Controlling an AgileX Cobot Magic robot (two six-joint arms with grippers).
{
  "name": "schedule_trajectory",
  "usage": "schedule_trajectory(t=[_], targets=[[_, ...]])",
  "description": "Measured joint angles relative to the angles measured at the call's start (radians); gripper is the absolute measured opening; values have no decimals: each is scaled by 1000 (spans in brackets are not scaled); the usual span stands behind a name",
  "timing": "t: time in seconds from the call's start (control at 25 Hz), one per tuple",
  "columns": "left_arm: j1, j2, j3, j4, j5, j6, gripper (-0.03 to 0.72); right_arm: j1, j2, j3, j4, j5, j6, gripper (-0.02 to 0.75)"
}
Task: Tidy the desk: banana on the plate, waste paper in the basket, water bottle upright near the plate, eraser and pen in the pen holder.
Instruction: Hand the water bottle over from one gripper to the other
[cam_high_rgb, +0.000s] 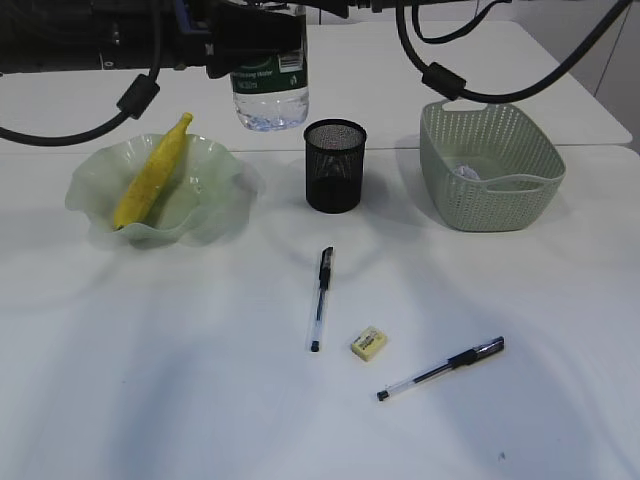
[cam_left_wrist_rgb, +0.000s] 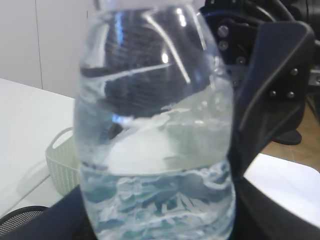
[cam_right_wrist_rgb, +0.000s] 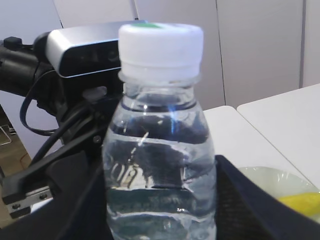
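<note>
A white table is shown from the front at a downward slant. At the upper left, a clear water bottle (cam_high_rgb: 270, 85) is held above the table, upright, with its long axis vertical and its base hanging clear of the surface. It hangs just behind and between the pale green plate (cam_high_rgb: 215, 195) on the left and the black mesh pen holder (cam_high_rgb: 335, 165) at the centre. A banana (cam_high_rgb: 152, 172) is already lying in the plate, and crumpled waste paper (cam_high_rgb: 467, 172) can be seen inside the green basket (cam_high_rgb: 490, 165) on the right.

In the left wrist view the bottle's upper body and shoulder fill the frame, with dark finger parts seen on either side of it. In the right wrist view the bottle's white cap and shoulder are framed between dark finger parts as well. The left gripper appears to be closed around the bottle, low on it, and the right gripper (cam_right_wrist_rgb: 160, 200) is opening nearer the neck, though contact at the pads is hidden by the bottle itself. It looks like a handover.

Nearer the viewer, two pens, one (cam_high_rgb: 319, 298) lying nearly front to back and one (cam_high_rgb: 441, 368) lying at a slant, rest on the table with a yellow eraser (cam_high_rgb: 368, 343) between them, none yet in the holder.

The coming move is judged to be a straight lowering beside the plate.
</note>
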Motion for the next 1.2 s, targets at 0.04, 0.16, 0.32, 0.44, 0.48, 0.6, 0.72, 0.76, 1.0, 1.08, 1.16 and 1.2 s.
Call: schedule_trajectory(t=[0.04,0.16,0.32,0.44,0.48,0.6,0.72,0.76,1.0,1.08,1.16,1.2], targets=[[0,0,0,0,0,0,394,0,0,0,0,0,4,441],[0,0,0,0,0,-2,389,0,0,0,0,0,18,468],[0,0,0,2,0,-2,382,0,0,0,0,0,39,509],[0,0,0,5,-2,-2,382,0,0,0,0,0,63,520],[0,0,0,7,-2,-2,382,0,0,0,0,0,74,526],[0,0,0,14,-4,4,382,0,0,0,0,0,106,542],[0,4,0,25,-4,7,382,0,0,-4,6,-4,133,555],[0,6,0,28,-6,7,382,0,0,-6,6,-4,140,557],[0,9,0,36,-6,7,382,0,0,-6,0,-6,169,559],[0,9,0,36,-6,7,382,0,0,-6,-4,-6,172,559],[0,9,0,39,-6,7,382,0,0,-8,-8,-6,174,559],[0,9,0,39,-6,7,382,0,0,-8,-11,-6,174,560]])
